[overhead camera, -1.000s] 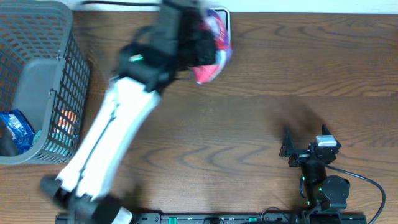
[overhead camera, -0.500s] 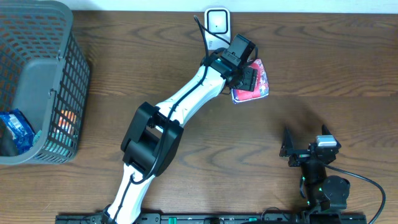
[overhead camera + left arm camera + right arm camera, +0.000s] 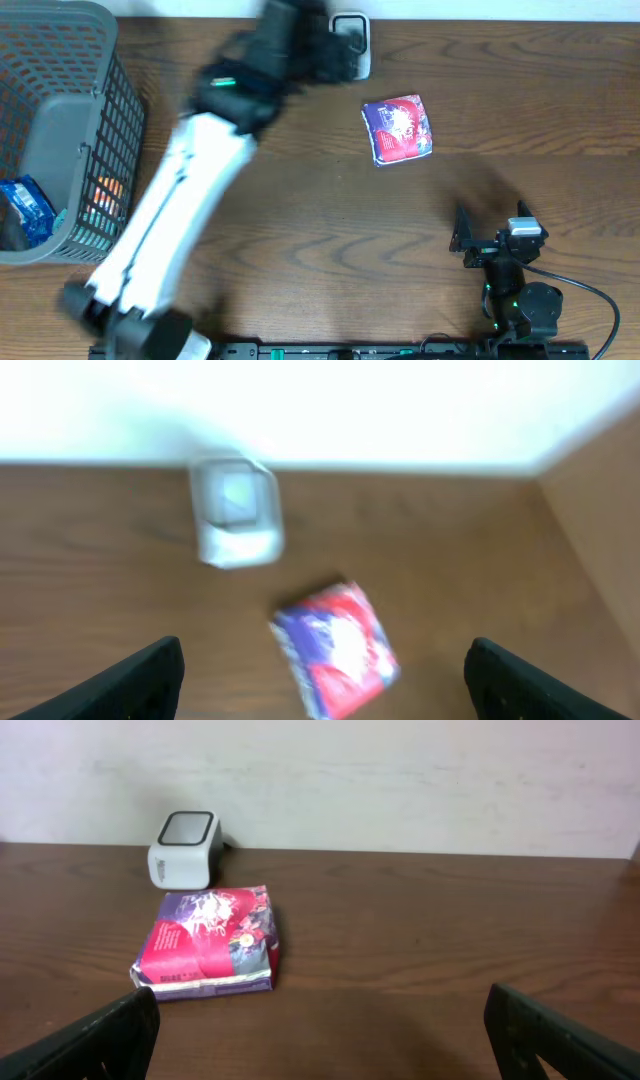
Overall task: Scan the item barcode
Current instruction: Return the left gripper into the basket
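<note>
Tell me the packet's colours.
The packet is purple and pink-red with white print; clearest in the right wrist view.

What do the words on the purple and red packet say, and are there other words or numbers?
Packet: print on its front, too blurred to read.
Scanner: no words or numbers show.
Blue packet in the basket: too small to read.
Nothing can be quoted.

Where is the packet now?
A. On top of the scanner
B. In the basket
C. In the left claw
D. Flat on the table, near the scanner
D: the packet lies flat on the table, close to the scanner but apart from it.
</note>
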You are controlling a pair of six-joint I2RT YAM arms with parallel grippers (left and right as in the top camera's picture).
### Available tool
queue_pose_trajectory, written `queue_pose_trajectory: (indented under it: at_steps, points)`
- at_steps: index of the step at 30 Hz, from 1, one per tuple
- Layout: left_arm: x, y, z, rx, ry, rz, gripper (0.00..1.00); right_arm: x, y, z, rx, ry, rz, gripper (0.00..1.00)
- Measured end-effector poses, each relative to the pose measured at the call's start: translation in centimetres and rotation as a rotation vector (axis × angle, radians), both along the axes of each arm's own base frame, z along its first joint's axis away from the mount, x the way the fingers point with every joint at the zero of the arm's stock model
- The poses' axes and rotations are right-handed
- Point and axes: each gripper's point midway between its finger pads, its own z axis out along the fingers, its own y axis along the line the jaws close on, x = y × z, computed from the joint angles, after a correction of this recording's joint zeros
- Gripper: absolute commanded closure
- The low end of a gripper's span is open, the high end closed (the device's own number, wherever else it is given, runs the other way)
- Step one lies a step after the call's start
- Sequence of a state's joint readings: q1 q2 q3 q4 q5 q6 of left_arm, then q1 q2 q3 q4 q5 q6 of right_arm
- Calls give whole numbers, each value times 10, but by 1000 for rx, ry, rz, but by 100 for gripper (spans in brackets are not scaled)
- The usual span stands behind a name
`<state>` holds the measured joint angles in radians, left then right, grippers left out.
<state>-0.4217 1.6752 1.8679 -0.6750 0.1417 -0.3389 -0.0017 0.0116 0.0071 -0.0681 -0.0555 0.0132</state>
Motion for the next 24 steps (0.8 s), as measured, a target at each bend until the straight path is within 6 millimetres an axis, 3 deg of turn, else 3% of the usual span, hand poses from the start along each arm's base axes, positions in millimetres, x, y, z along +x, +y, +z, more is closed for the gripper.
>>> queue_pose_trajectory:
  at_steps: [1, 2, 3, 4, 6, 8, 9, 11, 13, 16, 20, 24]
  points:
    - [0, 36, 12, 12, -12, 84, 11, 0, 0, 0, 0, 0, 0, 1]
    - [0, 57, 18, 19, -21, 135, 10, 0, 0, 0, 0, 0, 0, 1]
    - [0, 101, 28, 28, -33, 239, 10, 0, 0, 0, 0, 0, 0, 1]
    - [-1, 128, 32, 35, -34, 302, 2, 0, 0, 0, 0, 0, 0, 1]
    - [-8, 205, 40, 49, -36, 493, 2, 0, 0, 0, 0, 0, 0, 1]
    - [-23, 271, 41, 67, -20, 658, 2, 0, 0, 0, 0, 0, 0, 1]
    - [-29, 294, 40, 68, -8, 718, 2, 0, 0, 0, 0, 0, 0, 1]
    - [-58, 356, 23, 46, 81, 910, 2, 0, 0, 0, 0, 0, 0, 1]
    - [-80, 392, 7, 9, 160, 1040, 2, 0, 0, 0, 0, 1, 0, 1]
    - [-114, 442, -40, -75, 354, 1253, 2, 0, 0, 0, 0, 0, 0, 1]
    - [-130, 459, -96, -67, 586, 1346, 2, 0, 0, 0, 0, 0, 0, 1]
    - [-139, 464, -137, -11, 766, 1378, 2, 0, 0, 0, 0, 1, 0, 1]
